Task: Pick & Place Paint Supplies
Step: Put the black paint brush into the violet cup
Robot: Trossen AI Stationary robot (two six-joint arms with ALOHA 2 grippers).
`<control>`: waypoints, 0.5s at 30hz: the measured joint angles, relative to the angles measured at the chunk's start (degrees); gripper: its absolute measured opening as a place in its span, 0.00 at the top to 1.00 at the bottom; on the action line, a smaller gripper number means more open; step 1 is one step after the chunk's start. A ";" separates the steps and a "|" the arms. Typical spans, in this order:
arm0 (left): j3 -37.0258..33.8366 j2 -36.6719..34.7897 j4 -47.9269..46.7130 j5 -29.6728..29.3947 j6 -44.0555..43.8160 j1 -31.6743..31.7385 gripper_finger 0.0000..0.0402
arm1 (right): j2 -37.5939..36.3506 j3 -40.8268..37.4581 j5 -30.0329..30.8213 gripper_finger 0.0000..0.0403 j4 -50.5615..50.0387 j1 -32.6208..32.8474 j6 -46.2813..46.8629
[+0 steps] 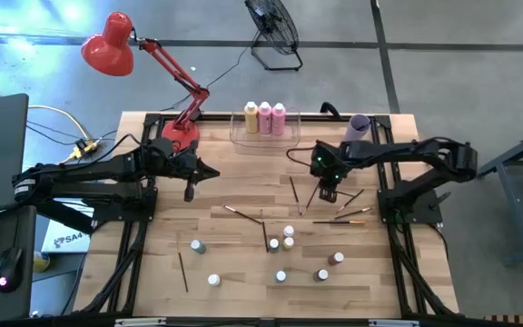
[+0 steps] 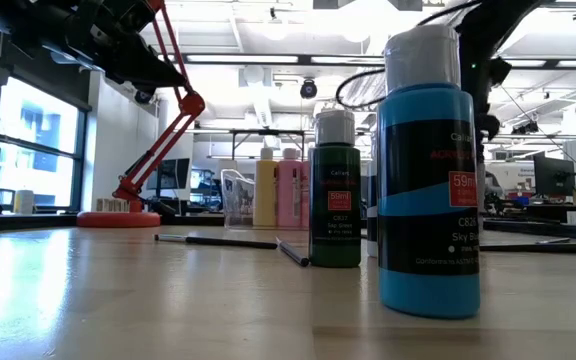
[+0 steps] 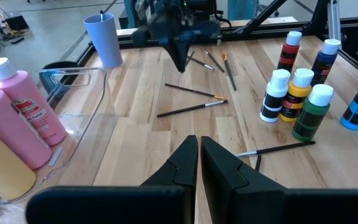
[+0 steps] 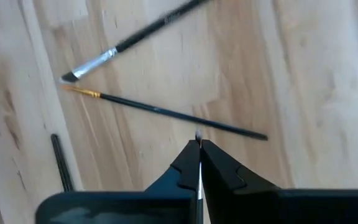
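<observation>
because the right gripper is clamped on only a thin paintbrush end, it could be dropped; other brushes lie just ahead; the left gripper is pressed together, empty.

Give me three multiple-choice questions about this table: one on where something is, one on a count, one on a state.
1. Where do the three tall paint bottles stand?
A. In the clear bin
B. In the lilac cup
C. On the lamp's base

2. How many of them are pink?
A. None
B. Two
C. Three

3. How are the left gripper's fingers?
A. Wide open
B. Shut on a bottle
C. Shut, holding nothing

Answers:
1 A: the tall paint bottles stand inside the clear bin at the table's far edge.
2 B: two are pink and one is yellow.
3 C: the left gripper shows its fingers pressed together over bare wood.
</observation>
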 joint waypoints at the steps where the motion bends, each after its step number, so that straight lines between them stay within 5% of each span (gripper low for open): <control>1: 0.00 -0.02 0.00 0.00 0.00 0.02 0.96 | -1.04 0.00 -0.09 0.99 -0.06 -0.21 -0.18; 15: 0.00 -0.02 0.07 0.02 0.00 0.00 0.96 | -21.17 0.09 6.21 0.99 5.42 -4.18 0.52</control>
